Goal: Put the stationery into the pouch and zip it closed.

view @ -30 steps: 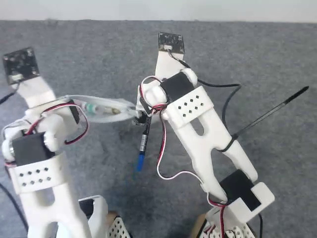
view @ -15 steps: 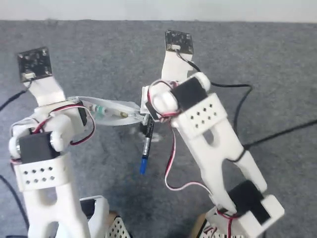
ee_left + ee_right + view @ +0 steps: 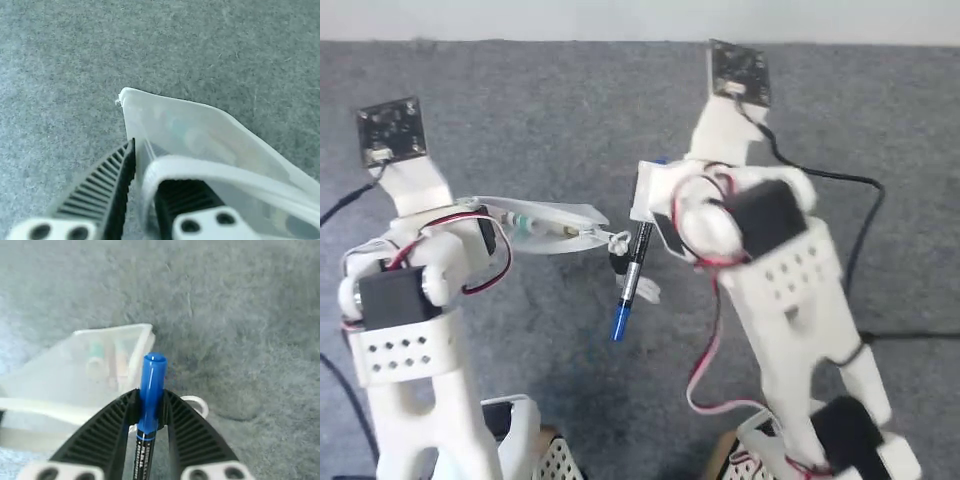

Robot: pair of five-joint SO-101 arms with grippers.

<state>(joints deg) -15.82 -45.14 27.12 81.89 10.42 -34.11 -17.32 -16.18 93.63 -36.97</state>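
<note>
Gripping one edge of the translucent pouch [image 3: 545, 225], the left gripper [image 3: 142, 160] has its jaws pinched on the plastic. Pouch sits between the two arms over the grey felt table [image 3: 520, 100], with stationery showing through. Right gripper [image 3: 150, 397] is clamped on a blue-capped marker [image 3: 632, 285], just beside the pouch's other end.

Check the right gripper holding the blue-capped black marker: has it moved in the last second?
Yes. The right gripper and blue-capped black marker shifted rightward, away from the left arm's white base.
</note>
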